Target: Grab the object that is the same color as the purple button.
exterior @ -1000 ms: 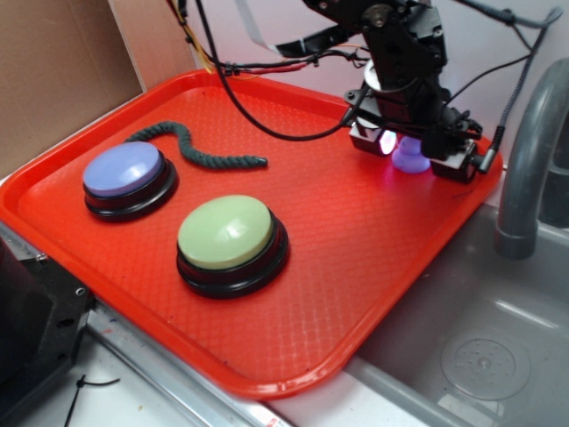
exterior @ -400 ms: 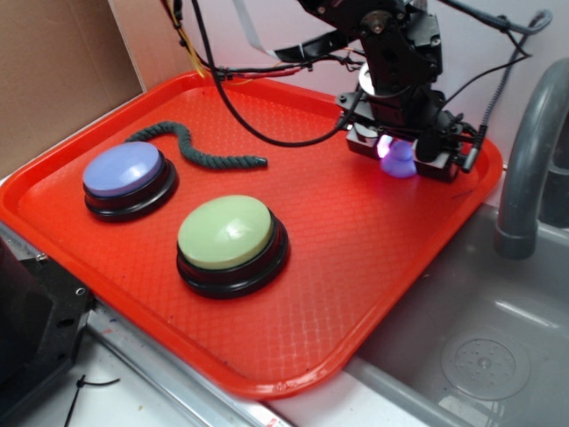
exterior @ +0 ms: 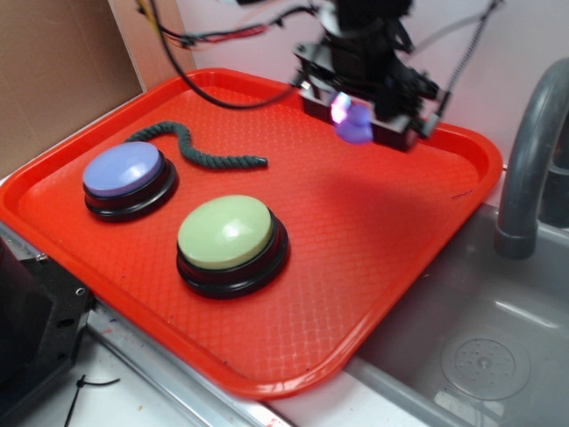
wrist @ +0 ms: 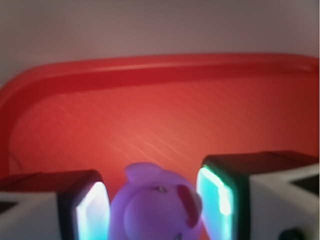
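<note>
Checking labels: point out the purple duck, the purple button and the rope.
purple duck [exterior: 356,127], exterior view, on its body between the jaws.
purple button [exterior: 124,168], exterior view, on the lavender dome.
rope [exterior: 191,149], exterior view, mid-length on the dark green strand.

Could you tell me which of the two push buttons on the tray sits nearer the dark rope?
The purple button, at the tray's left side: the rope lies just behind it, while the green button sits farther forward.

Tray [exterior: 373,258] red plastic (textured); duck [wrist: 157,210] smooth rubber.
</note>
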Controlling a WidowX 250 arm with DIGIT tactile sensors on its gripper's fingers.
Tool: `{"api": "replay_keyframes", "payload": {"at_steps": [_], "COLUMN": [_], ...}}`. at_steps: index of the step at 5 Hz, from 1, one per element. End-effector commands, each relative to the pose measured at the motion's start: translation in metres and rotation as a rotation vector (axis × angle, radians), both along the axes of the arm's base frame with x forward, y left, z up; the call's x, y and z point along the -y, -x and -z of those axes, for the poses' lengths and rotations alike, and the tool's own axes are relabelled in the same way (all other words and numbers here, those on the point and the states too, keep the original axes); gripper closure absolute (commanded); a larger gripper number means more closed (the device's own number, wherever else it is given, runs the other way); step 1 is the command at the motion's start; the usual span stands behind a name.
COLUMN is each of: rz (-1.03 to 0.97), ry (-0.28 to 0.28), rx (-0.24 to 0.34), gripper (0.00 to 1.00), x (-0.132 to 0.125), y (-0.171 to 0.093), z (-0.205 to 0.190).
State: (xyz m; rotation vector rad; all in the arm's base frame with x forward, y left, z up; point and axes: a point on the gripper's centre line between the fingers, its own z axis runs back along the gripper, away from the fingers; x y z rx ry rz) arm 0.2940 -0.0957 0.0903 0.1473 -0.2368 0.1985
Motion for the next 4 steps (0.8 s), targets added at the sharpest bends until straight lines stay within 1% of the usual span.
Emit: {"api": "replay_keyframes", "payload": {"at_steps": [1, 2, 3, 4], "rz": [-0.113, -0.172, -0.240, -0.266], "ry": [0.086, 0.081, 0.059, 0.088], "rx": [0.019, 0.002, 0.031, 0.012], "gripper": [1.00, 1.00, 1.00, 1.00], "x": [-0.050, -0.064, -0.071, -0.078], "y": [0.051, 0.067, 0.077, 0.077], "z": [-0.068, -0.079, -0.085, -0.081]}}
